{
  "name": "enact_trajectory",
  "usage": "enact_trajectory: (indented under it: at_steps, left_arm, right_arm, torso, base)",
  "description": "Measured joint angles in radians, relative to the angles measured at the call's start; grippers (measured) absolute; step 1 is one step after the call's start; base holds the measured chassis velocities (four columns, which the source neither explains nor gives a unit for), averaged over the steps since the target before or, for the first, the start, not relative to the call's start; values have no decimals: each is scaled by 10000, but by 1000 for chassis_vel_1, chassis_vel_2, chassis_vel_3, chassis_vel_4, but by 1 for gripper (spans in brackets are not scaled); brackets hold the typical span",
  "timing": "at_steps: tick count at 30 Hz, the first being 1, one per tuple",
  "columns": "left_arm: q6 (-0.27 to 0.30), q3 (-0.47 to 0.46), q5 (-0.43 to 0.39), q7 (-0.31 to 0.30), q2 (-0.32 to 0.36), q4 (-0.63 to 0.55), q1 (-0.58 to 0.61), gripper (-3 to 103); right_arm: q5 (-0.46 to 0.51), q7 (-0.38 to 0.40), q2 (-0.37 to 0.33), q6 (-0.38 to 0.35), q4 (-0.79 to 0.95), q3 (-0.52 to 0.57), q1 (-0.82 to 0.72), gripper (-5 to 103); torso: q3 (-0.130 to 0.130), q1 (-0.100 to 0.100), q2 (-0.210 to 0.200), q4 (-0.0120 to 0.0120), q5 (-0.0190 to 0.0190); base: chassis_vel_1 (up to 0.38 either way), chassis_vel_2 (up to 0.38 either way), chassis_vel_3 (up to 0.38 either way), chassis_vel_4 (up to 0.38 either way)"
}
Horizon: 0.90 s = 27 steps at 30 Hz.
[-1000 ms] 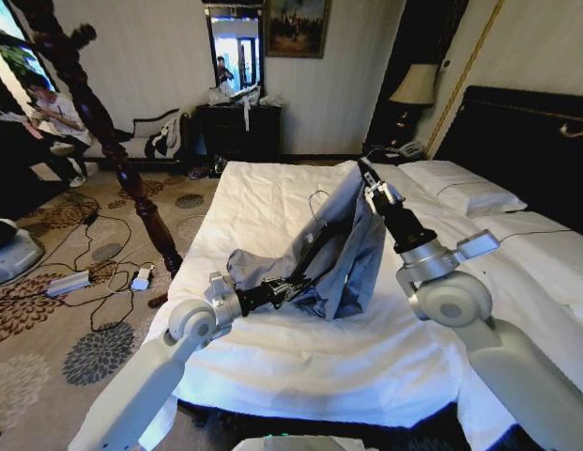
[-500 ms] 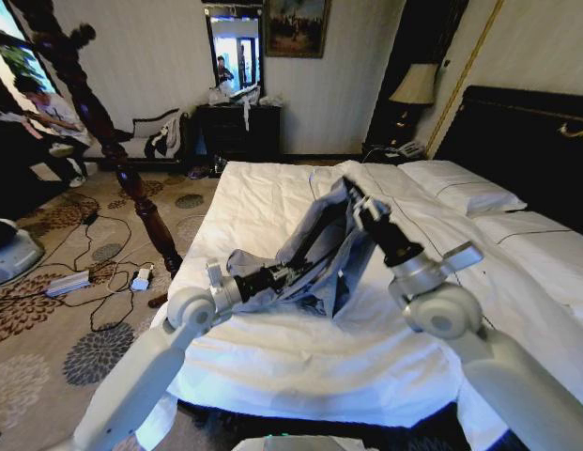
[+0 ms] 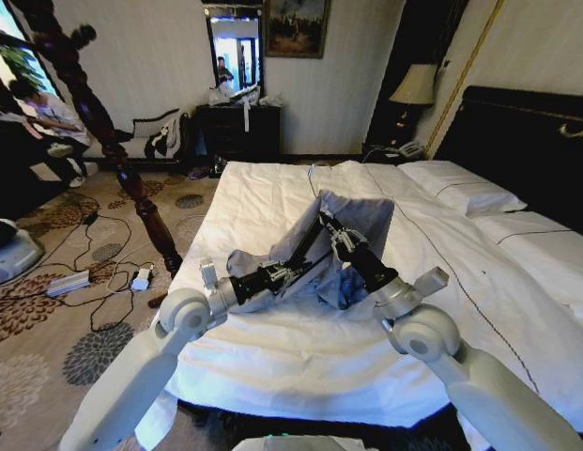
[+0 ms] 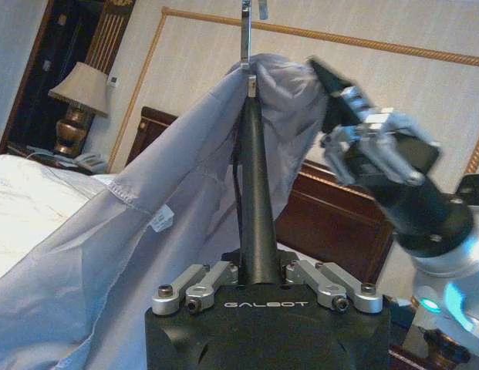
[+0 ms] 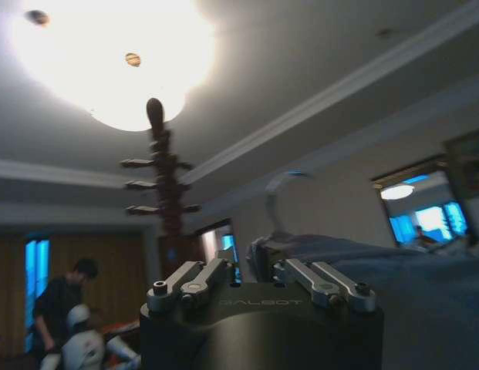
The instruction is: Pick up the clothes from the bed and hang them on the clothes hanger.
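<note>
The robot is in the middle of the hanging step, working over the near half of the bed (image 3: 272,197). The left gripper (image 3: 289,272) is clamped on the base of the black hanger (image 4: 253,200), holding it raised above the duvet. The grey shirt (image 3: 361,221) is already draped over the hanger's top and one shoulder, with its loose end trailing down onto the bed on the side towards the bedpost (image 3: 103,132).

The hanger's long axis slants up and away from the foot of the bed towards the headboard (image 3: 526,141), its silver hook (image 4: 247,35) at the far, high end, poking clear of the fabric.

The right gripper (image 3: 336,232) sits right at the cloth near the hanger's upper arm; I cannot tell whether its jaws are open or pinching fabric.

To my eye the next move calls for drawing the slack cloth over the bare shoulder of the hanger without dragging off the part already seated.
</note>
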Motion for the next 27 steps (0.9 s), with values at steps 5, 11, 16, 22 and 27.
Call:
enact_trajectory:
  at_steps: [5,11,16,22,27]
  left_arm:
    - [7,-3,1,-4,4,-92,64,20]
    - [102,101,132,1,176,-562,490,20]
    - [148,178,365,21,106,-721,712,20]
    - [190,141,364,5,88,-839,718,20]
    - [168,-80,254,9,349,-931,725,20]
  right_arm:
    - [-568,-253,-287,-53,255,209,-349,36]
    - [-724,1339,-386,-1075,472,958,-87,57]
    - [221,1412,-258,-613,787,1184,281,79]
    - [244,882,-434,-407,1259,1280,-217,98]
    - [1034,1436,-559,-391,1450,1741,-308,100]
  torso:
    - [-1,-1,0,-3,1]
    - [0,0,0,-1,2]
    - [0,0,0,0,2]
    - [-1,0,0,-3,1]
    - [-1,-1,0,-1,2]
  base:
    - [0,0,0,0]
    - [0,0,0,0]
    - [0,0,0,0]
    - [0,0,0,0]
    - [0,0,0,0]
